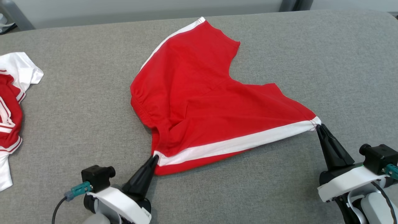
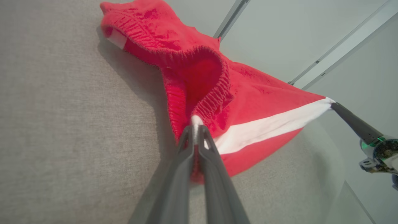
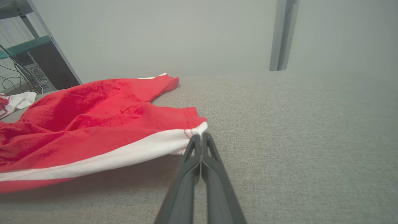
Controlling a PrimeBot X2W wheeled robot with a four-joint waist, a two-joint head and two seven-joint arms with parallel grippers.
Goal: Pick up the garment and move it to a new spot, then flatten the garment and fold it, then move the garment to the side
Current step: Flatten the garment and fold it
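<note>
On grey cushion (image 1: 62, 124), left gripper (image 1: 154, 157), right gripper (image 1: 319, 127) pinching red shorts (image 1: 199, 93), striped clothing (image 1: 9, 109) aside

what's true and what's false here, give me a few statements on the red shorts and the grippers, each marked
1. The left gripper is shut on the red shorts at the waistband. True.
2. The right gripper is open, clear of the cloth. False: it is shut on one end of the white stripe.
3. The shorts rest on a grey surface. True.
4. The shorts are folded in half. False: they are spread out, unfolded.
5. A second garment lies at the robot's right. False: at its left.
</note>
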